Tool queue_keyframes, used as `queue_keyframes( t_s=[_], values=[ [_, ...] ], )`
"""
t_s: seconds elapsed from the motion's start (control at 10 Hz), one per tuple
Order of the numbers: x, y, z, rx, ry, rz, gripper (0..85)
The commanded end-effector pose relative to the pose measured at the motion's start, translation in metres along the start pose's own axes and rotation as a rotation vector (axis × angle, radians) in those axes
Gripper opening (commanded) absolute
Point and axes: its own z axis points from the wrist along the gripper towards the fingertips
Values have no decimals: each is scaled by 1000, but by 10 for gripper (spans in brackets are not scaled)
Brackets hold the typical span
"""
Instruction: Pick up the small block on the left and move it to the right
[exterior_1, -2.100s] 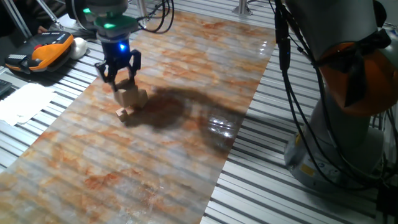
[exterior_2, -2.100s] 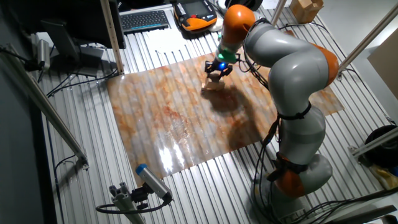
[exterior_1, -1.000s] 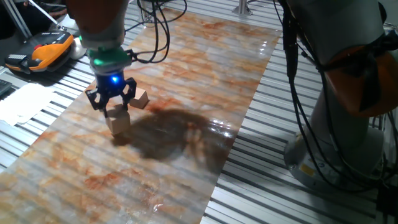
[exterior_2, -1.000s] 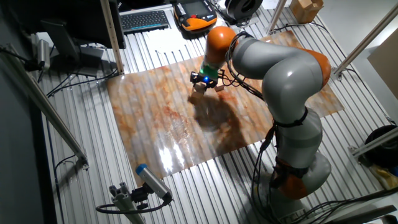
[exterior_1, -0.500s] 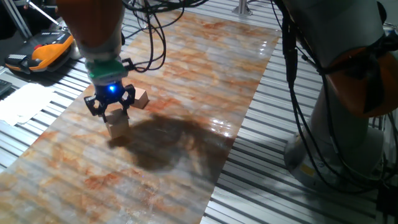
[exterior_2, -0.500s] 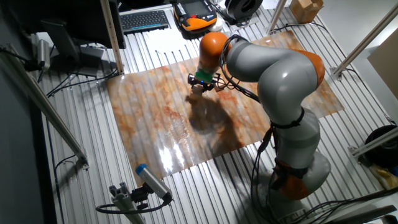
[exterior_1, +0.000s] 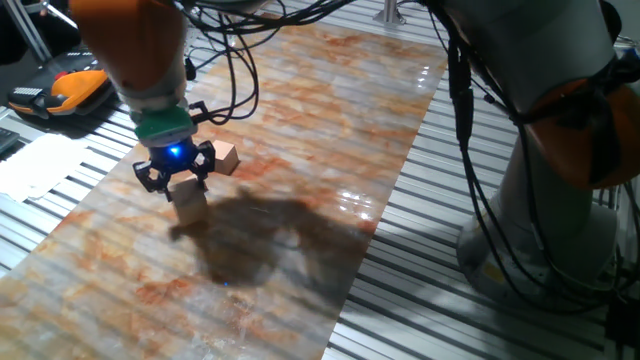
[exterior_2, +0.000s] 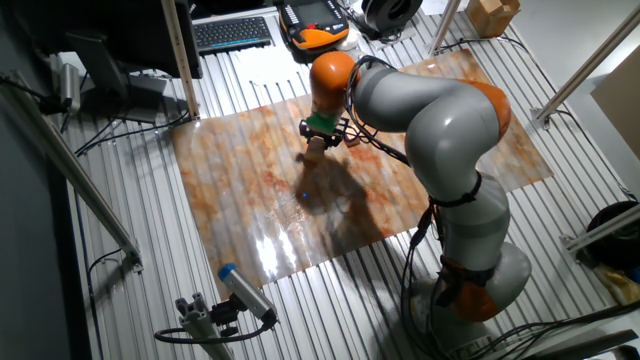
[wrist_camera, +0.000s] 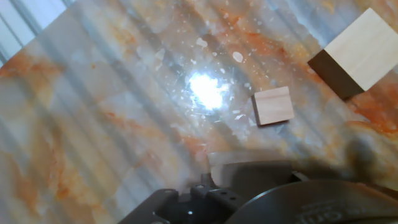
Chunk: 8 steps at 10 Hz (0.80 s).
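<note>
Your desk (exterior_1: 300, 110) is a slatted metal top covered by a glossy marbled orange-and-grey sheet (exterior_1: 330, 150); a keyboard (exterior_2: 232, 33) and an orange pendant (exterior_1: 62, 88) sit beyond its edge. Reading left to right in one fixed view: the hand (exterior_1: 176, 180) hangs near the sheet's left edge, fingers pinching the large block (exterior_1: 190, 205), a plain tan cube held close above or on the sheet; you cannot tell which. Just right and behind it rests a middle-sized tan cube (exterior_1: 226, 157), apart from the held one. The arm's shadow (exterior_1: 270, 235) spreads rightward. In the hand view you see a tiny tan cube (wrist_camera: 273, 106) and, further right, a larger cube (wrist_camera: 357, 53), well apart.
</note>
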Motion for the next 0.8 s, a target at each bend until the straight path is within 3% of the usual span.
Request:
queue_keyframes(
  t_s=[0.0,0.1,0.2,0.5,0.6,0.7],
  values=[
    [0,0,0,23,6,-13,340],
    [0,0,0,42,20,-30,340],
    [1,0,-1,35,33,-25,340],
    [1,0,1,49,29,-17,340],
    [1,0,1,55,26,-13,510],
    [2,0,2,59,26,-11,510]
  ],
)
